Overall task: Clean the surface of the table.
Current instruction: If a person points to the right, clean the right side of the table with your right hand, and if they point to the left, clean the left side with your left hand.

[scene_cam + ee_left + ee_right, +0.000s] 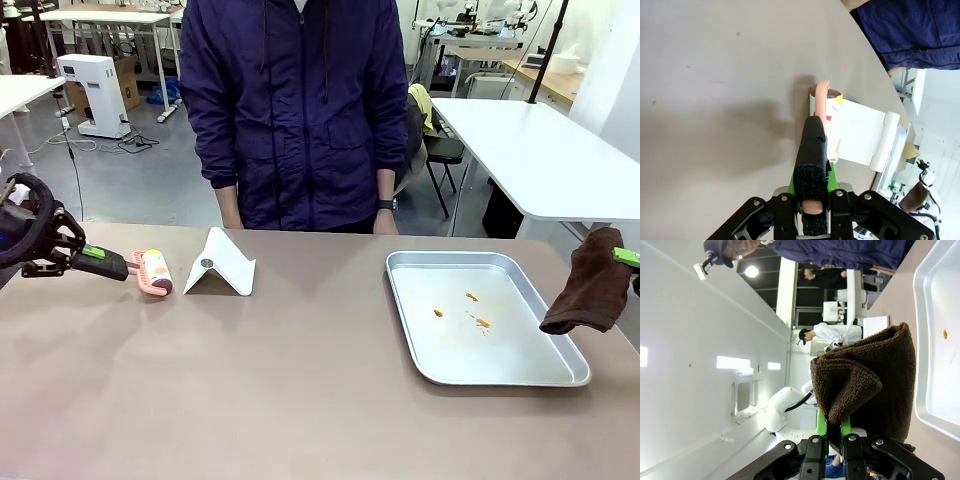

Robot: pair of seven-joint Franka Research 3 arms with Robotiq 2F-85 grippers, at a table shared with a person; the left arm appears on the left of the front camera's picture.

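L jaws low at far L, R jaws far R, both clamped.

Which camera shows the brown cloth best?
The right wrist view: the brown cloth hangs close up, pinched by the right gripper. The front view shows it small, at far right. The left wrist view, a distant speck.

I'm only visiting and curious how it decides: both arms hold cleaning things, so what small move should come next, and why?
Probably the left gripper, shut on the pink lint roller, should roll it along the brownish table: its head lies low by the top. The right gripper holds a brown towel in the air by the metal tray.
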